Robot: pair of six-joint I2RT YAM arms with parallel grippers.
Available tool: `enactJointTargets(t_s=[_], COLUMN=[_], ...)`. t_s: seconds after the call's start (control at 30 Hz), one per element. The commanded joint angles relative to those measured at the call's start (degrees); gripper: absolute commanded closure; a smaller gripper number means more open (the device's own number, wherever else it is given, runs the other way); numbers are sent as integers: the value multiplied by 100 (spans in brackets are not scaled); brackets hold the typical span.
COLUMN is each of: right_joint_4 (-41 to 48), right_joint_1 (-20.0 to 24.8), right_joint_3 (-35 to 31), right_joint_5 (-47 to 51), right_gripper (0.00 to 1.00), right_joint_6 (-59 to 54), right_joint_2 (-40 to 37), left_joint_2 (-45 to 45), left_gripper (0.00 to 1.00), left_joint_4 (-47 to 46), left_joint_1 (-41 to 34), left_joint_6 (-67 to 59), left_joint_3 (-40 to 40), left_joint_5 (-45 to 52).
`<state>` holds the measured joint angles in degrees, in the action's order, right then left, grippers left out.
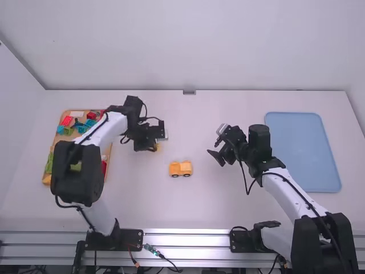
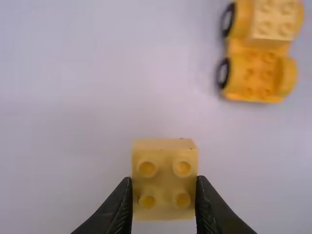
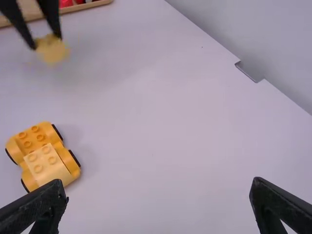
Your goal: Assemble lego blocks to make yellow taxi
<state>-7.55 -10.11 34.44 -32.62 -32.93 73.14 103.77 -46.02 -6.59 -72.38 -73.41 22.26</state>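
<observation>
Left claw (image 1: 154, 147): closed on a small yellow block, one finger against each of two opposite sides, studs facing its wrist camera
Yellow block (image 2: 165, 180): between the left claw's tips, apart from the car, on the wooden tray's side of it
Right claw (image 1: 212, 146): fingers spread wide, a broad gap between the tips; placed between the car and the blue tray
Car (image 1: 181, 169): standing on its black wheels near the middle of the table, touched by neither claw; orange-yellow base with a paler block (image 3: 48, 168) fixed over one end and bare studs at the other
Wooden tray (image 1: 58, 138): at the table's left, holding red, green and blue pieces; left arm reaching across it, its right edge near the left claw
Blue tray (image 1: 302, 151): at the right, beyond the right claw, its far side near the table's right edge
Table (image 1: 142, 205): white surface running on all sides of the car, with a stretch between car and each claw
Back edge: meets the wall, well beyond both claws; small metal piece (image 1: 189, 92) at its middle
</observation>
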Motion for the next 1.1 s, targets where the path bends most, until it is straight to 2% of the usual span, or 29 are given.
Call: enactJointTargets(t_s=[0.0,0.2,0.3,0.73,0.83,0.93,0.97,1.0,1.07], right_joint_4=[-11,-9,-9,7,0,4,2,2,-7], right_joint_1=[11,11,11,11,11,9,11,11,11], right_joint_3=[122,122,122,122,122,122,122,122,122], right_joint_5=[-52,-55,-55,-50,-52,-52,-50,-50,-52], right_gripper=[1,1,1,1,1,1,1,1,1], right_joint_6=[15,13,15,13,13,13,13,13,15], right_joint_2=[-65,-63,-63,-63,-63,-63,-63,-63,-63], left_joint_2=[-23,-43,-76,-233,-238,-238,-238,-238,-249], left_gripper=[98,98,98,98,96,67,53,51,34], left_joint_4=[-109,580,1220,1471,1635,1653,1626,1622,1546], left_joint_1=[-177,-420,-592,-671,-778,-852,-870,-879,-883], left_joint_6=[-90,50,651,780,900,906,904,904,906], left_joint_3=[337,1095,1593,1886,1954,1954,1945,1941,1908], left_joint_5=[-87,-197,-592,-533,-804,-970,-964,-964,-973])
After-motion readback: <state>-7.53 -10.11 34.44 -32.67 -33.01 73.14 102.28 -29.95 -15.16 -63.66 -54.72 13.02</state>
